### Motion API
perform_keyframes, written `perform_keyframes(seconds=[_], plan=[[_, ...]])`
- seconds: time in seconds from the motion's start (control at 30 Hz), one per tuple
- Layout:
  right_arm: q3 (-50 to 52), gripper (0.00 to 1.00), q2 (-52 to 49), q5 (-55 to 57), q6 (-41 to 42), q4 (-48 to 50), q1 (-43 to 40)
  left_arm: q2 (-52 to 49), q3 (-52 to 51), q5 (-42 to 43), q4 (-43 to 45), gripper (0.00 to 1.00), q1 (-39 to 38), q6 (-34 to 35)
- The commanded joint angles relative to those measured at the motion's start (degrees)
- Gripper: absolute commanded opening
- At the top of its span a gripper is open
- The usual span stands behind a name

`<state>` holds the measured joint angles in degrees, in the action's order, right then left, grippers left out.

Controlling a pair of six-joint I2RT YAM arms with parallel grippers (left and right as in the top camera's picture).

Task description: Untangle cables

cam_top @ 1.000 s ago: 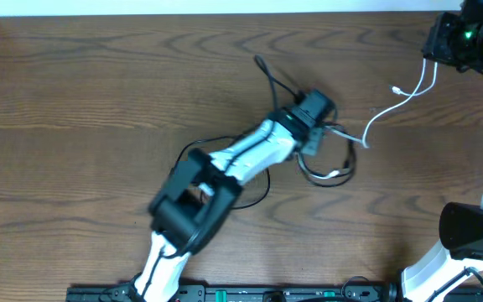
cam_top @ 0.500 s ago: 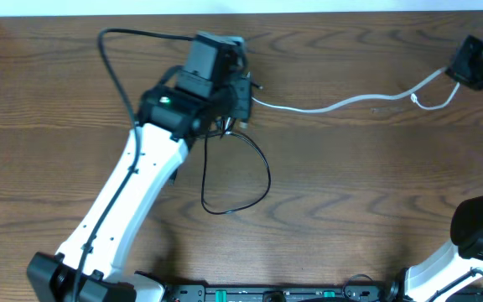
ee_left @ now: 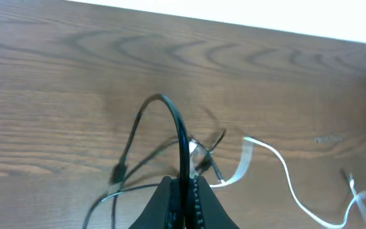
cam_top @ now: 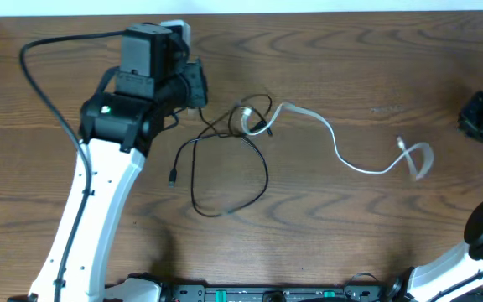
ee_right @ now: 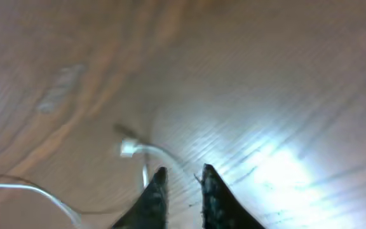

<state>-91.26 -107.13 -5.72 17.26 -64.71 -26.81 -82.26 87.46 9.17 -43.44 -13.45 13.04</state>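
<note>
Dropped white cable (cam_top: 342, 155) lies right of the black cable (cam_top: 262, 180), pinched by left claw (ee_left: 183, 181); right claw (ee_right: 182, 172) narrowly parted.

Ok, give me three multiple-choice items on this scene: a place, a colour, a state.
1. The white cable lies: A) right of the black cable B) left of it C) wholly beneath it.
2. The cable in the left tool is: A) white B) red C) black.
3. The right tool is: A) gripping white B) empty C) gripping black.
Answers: A, it runs rightward from the tangle; C, black cord pinched there; B, nothing sits between its tips.
</note>
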Motion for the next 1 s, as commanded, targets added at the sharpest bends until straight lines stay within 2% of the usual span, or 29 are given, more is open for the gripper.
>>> perform_keyframes(seconds=[0.0, 0.13, 0.33, 0.4, 0.5, 0.6, 0.73, 0.97], plan=[[2.5, 0.25, 0.6, 1.0, 1.6, 1.0, -3.1, 1.7, 0.2, 0.7, 0.0, 0.07, 2.8, -1.0], [2.3, 0.40, 0.6, -2.3, 0.4, 0.9, -4.3, 2.2, 0.2, 0.7, 0.0, 0.07, 3.5, -1.0], [0.1, 0.50, 0.6, -22.4, -13.8, 2.1, -0.9, 2.2, 0.2, 4.4, -0.3, 0.07, 3.5, -1.0], [-0.3, 0.57, 0.6, -28.0, -16.7, 3.3, 1.7, 2.1, 0.2, 5.4, -1.2, 0.07, 3.5, -0.9], [-0.2, 0.63, 0.6, -31.0, -16.8, 6.6, 7.0, 1.3, 0.1, 5.4, -3.9, 0.07, 3.4, -0.7], [0.1, 0.73, 0.3, -30.4, -12.0, 13.2, 15.6, -0.9, -0.2, 5.4, -7.9, 0.07, 3.4, -0.8], [0.2, 0.73, -2.4, -27.8, -5.0, 18.9, 24.4, -3.6, -0.2, 2.6, -10.6, 0.08, 3.4, -0.8], [0.2, 0.66, -9.5, -24.7, -0.3, 23.4, 36.0, -5.5, -0.3, 0.2, -11.2, 0.07, 3.4, -0.8]])
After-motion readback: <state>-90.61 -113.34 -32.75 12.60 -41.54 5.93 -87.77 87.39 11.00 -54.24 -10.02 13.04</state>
